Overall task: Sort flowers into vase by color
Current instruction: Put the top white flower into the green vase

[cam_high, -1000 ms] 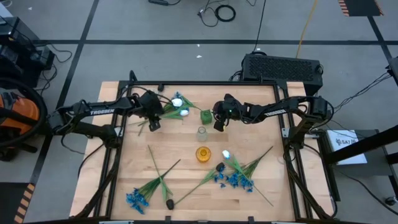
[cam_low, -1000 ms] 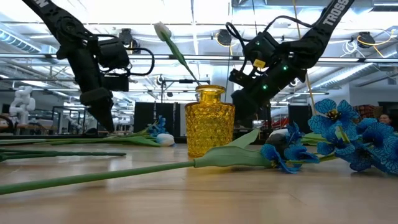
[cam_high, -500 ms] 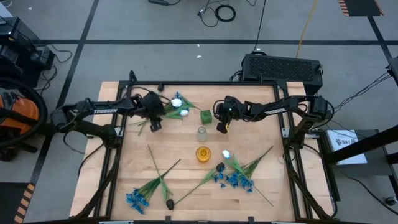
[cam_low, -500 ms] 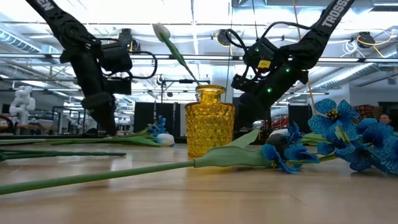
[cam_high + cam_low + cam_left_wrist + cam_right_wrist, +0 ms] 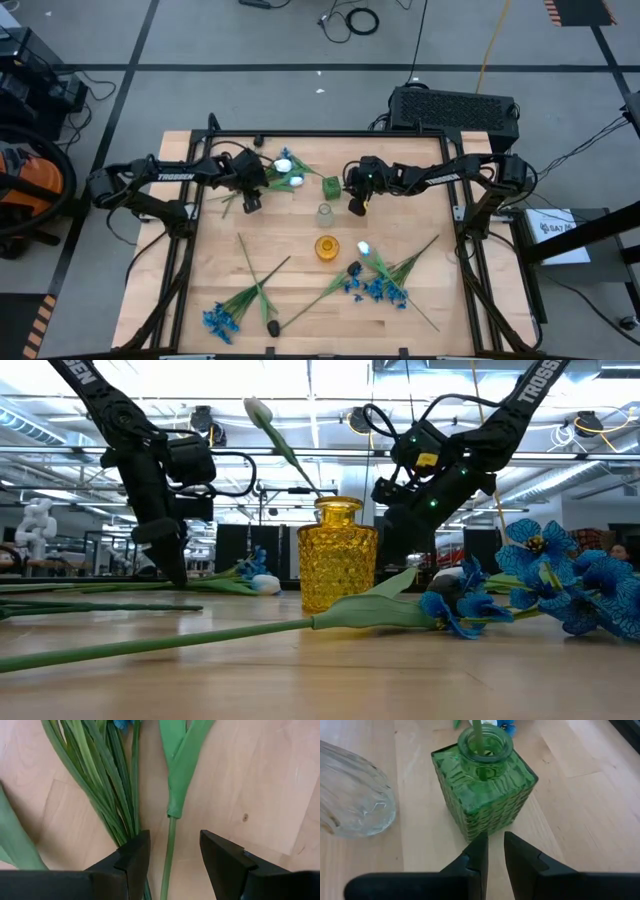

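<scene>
From above, three vases stand mid-table: a green vase (image 5: pixel 331 186), a clear vase (image 5: pixel 324 214) below it, and a yellow vase (image 5: pixel 326 247) lower still. Only the green one seems to hold a flower; a white tulip (image 5: pixel 296 181) sits just left of it. Most flowers are not sorted: a pile (image 5: pixel 262 175) at upper centre-left, blue flowers (image 5: pixel 221 320) at lower left, a blue cluster (image 5: pixel 377 288) at lower centre-right with a white bud (image 5: pixel 363 248) and a dark bud (image 5: pixel 354 268) beside it. By my judgement the task is barely begun. The left gripper (image 5: pixel 250 201) hovers over the pile; the right gripper (image 5: pixel 357 205) is just right of the green vase. The left arm carries white lettering, seemingly "TROSSEN".

At table level, the yellow vase (image 5: pixel 338 553) stands centre, and a white tulip (image 5: pixel 261 410) rises on its stem behind it. Blue blooms (image 5: pixel 560 578) fill the right. Part of "TROSS" reads at the upper right.

In the left wrist view, the left gripper (image 5: pixel 175 851) is spread open astride a single green stem (image 5: pixel 169 854), beside a bundle of leaves (image 5: pixel 102 780).

In the right wrist view, the right gripper (image 5: pixel 495 847) has its fingers nearly together, holding nothing, in front of the green vase (image 5: pixel 485 782), which holds a stem (image 5: pixel 478 737); the clear vase (image 5: pixel 354 792) is at left.
</scene>
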